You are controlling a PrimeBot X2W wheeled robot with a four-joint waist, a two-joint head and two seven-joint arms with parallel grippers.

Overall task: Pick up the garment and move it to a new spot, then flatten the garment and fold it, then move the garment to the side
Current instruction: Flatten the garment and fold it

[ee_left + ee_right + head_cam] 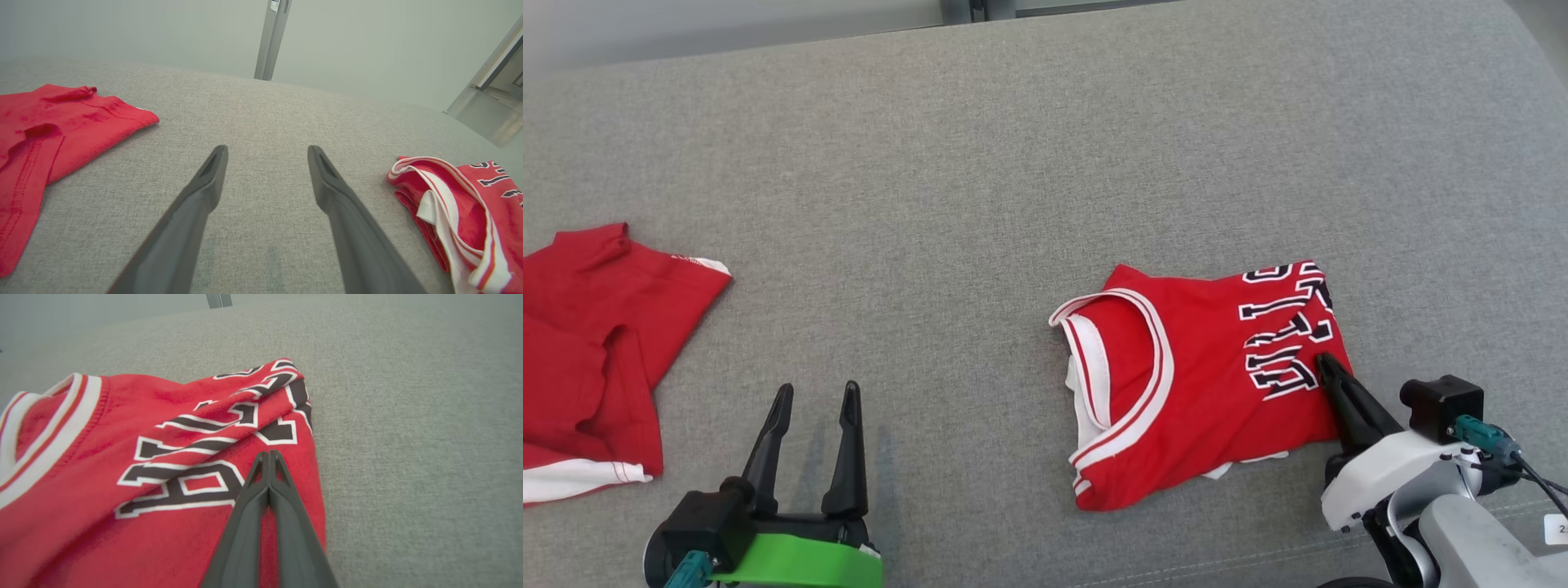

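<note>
The garment (pixel 1192 376) is a red jersey with white trim and black lettering, folded into a compact rectangle right of centre on the grey fabric surface. My right gripper (pixel 1323 359) is shut, fingers pressed together, and its tips rest on the jersey's near right edge by the lettering. In the right wrist view the shut tips (pixel 269 453) lie over the red cloth (pixel 122 465) with nothing between them. My left gripper (pixel 815 396) stands open and empty over bare surface, well left of the jersey. The left wrist view has its spread fingers (pixel 267 153) and the jersey (pixel 461 212) at the right.
A second red garment (pixel 596 351) with a white hem lies crumpled at the far left, also in the left wrist view (pixel 49 130). The grey fabric surface (pixel 1013 163) stretches wide behind both. A metal post (pixel 271 36) stands past the far edge.
</note>
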